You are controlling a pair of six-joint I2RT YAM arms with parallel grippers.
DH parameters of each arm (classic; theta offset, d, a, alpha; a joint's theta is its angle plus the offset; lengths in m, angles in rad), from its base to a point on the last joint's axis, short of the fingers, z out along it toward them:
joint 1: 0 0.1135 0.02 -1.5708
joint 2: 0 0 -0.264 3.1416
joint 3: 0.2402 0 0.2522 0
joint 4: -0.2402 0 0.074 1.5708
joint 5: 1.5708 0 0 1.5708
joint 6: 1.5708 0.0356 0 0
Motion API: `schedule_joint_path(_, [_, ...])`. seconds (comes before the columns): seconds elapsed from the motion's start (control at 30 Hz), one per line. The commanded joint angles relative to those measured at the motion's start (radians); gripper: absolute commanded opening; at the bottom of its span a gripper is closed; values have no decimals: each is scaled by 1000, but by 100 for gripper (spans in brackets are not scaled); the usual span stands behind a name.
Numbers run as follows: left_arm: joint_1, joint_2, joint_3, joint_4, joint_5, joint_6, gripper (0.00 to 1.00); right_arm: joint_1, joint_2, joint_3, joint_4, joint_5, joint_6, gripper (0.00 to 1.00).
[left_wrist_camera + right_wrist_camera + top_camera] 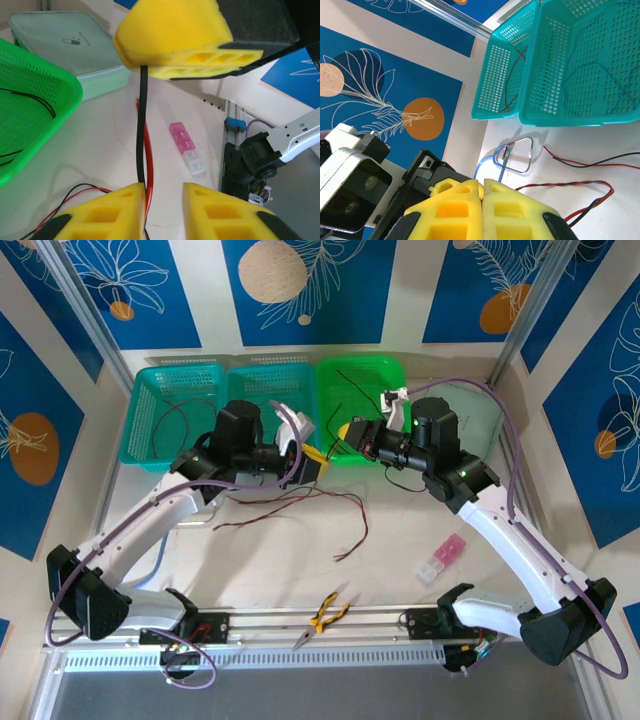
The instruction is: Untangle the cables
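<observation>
My right gripper [481, 185] has its yellow foam fingers pressed flat together. A thin black cable [142, 125] runs straight out from under them, so I have it clamped. That cable leads to my left gripper [164, 194], whose yellow foam fingers stand apart with a clear gap. The black cable lies against the inner face of one finger [112, 212], with a thin red cable [149, 155] just beside it. Both grippers hang close together above the far middle of the pale table [420, 520], just in front of the green plastic mesh basket [378, 368]. The thin red, dark brown and black cables [300, 498] sprawl loosely across the table's middle, one end trailing toward the near edge.
</observation>
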Motion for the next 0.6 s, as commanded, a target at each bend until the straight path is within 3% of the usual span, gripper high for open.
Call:
schedule_joint_path(0.0, [-15, 10, 7, 17, 31, 5, 22, 4, 0, 33, -16, -18, -1, 0])
schedule_joint_path(0.1, [-16, 12, 2, 15, 19, 5, 13, 1, 0, 35, -21, -19, -5, 0])
schedule_joint_path(0.17, [-16, 13, 5, 17, 12, 3, 13, 0, -2, 33, -22, -21, -6, 0])
schedule_joint_path(0.27, [-18, 18, 9, 19, 18, -1, 22, -3, -3, 33, -22, -23, -2, 0])
schedule_joint_path(0.57, [-28, 29, 13, -10, -13, 23, 27, -3, -6, 37, -22, -26, 0, 0])
